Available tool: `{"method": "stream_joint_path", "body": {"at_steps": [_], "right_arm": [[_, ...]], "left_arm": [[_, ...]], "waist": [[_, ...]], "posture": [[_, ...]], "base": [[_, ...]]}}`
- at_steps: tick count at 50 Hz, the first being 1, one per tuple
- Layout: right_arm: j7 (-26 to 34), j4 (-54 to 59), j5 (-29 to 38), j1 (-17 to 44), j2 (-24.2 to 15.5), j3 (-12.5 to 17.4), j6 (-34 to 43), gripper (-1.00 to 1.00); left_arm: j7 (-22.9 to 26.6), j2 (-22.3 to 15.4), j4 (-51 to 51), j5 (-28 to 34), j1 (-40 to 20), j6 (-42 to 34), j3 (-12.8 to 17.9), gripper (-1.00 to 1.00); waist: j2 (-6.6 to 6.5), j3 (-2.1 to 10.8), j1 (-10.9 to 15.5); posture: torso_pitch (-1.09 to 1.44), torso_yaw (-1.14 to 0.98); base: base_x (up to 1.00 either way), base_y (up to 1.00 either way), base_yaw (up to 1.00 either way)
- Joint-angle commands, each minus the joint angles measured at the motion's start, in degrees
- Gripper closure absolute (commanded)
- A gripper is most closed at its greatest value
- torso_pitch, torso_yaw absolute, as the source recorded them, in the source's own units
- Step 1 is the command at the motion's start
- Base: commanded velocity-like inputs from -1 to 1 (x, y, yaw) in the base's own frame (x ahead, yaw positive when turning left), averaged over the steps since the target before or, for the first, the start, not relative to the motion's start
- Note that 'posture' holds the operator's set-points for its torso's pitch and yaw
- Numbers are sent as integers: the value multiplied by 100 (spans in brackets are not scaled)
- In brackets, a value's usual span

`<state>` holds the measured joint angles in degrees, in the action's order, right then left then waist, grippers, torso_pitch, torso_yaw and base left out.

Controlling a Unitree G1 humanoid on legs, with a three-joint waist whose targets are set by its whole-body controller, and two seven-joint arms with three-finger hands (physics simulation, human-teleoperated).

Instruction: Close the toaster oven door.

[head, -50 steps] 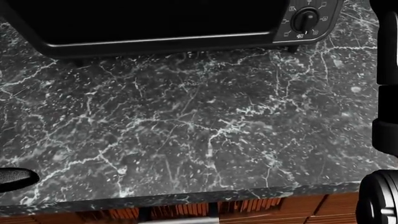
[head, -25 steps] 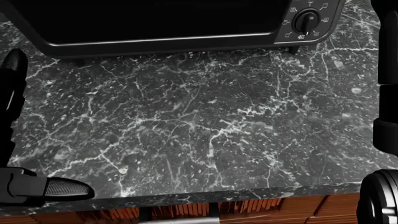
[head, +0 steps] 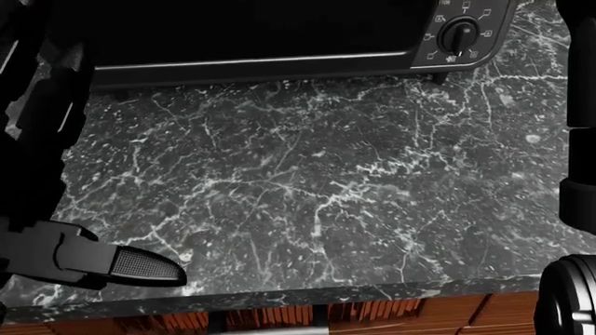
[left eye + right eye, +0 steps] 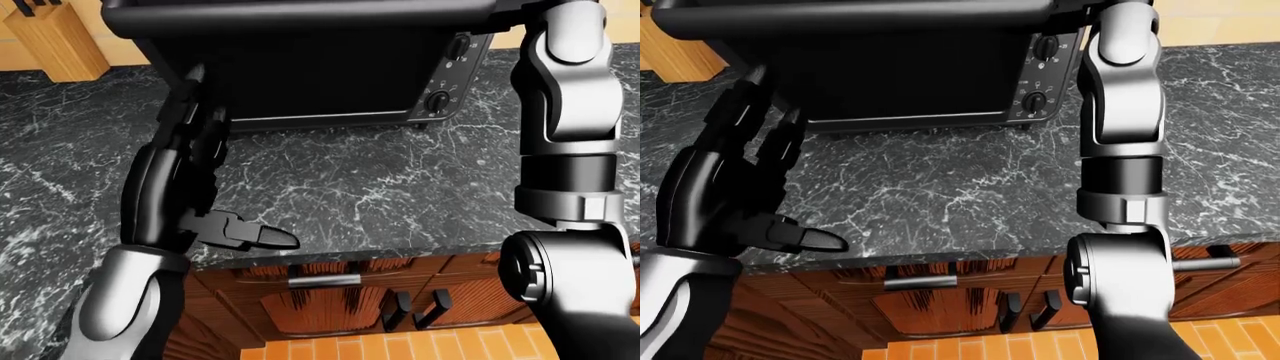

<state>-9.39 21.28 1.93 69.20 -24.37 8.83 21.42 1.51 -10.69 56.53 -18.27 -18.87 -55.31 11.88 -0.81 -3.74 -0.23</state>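
**A:** How far along is it, would you say?

**B:** Hard to judge. The toaster oven (image 4: 320, 67) sits on the marble counter (image 4: 400, 195), beyond the fingertips of the left hand (image 4: 185, 176), and a dark bar runs along the top edge of both eye views. I take that bar for the door's edge or handle, raised but not home. The dark glass face and the knobs (image 4: 437, 101) look squarely at us, but the door's edge juts out well in front of them, so the door stands open. It is not latched.

**B:** So what's left, by my reckoning, is the push that closes it.

**A:** And the left hand?

**B:** Open. The fingers (image 4: 745, 112) stretch straight up toward the oven's lower left corner, close to it, though I can't say they touch. The thumb (image 4: 262, 237) sticks out sideways over the counter's near edge, gripping nothing.

**A:** The right one?

**B:** Only the right arm (image 4: 565, 135) shows, rising steeply past the knobs on the oven's right side. The hand itself is above the frame, so its state can't be seen.
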Motion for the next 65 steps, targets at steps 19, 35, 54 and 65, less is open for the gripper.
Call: {"method": "stream_joint_path", "body": {"at_steps": [19,35,54,65], "right_arm": [[-145,-325,-44,353,-91,97,-292,-100],[-151,-349,-50,356,-96,99,-270,-100],[-165,-388,-70,315,-85,100,-262,-100],[-164,-387,-79,332,-101,106,-246,-100]], "left_arm": [[353,-104,-147,762,-589,15,-589,-100],[766,-137,-814,1496,-1166,264,-518,-100],[1070,-237,-1285,1685,-1715,35,-557,-100],[1086,-264,-1510,1756,-2062,29,-532,-100]], "waist": [[73,181,39],[98,180,43],[112,177,45],[125,170,46]], "posture": [[0,0],[0,0],[0,0],[0,0]], "base": [[0,0,0],[0,0,0],[0,0,0],[0,0,0]]}}
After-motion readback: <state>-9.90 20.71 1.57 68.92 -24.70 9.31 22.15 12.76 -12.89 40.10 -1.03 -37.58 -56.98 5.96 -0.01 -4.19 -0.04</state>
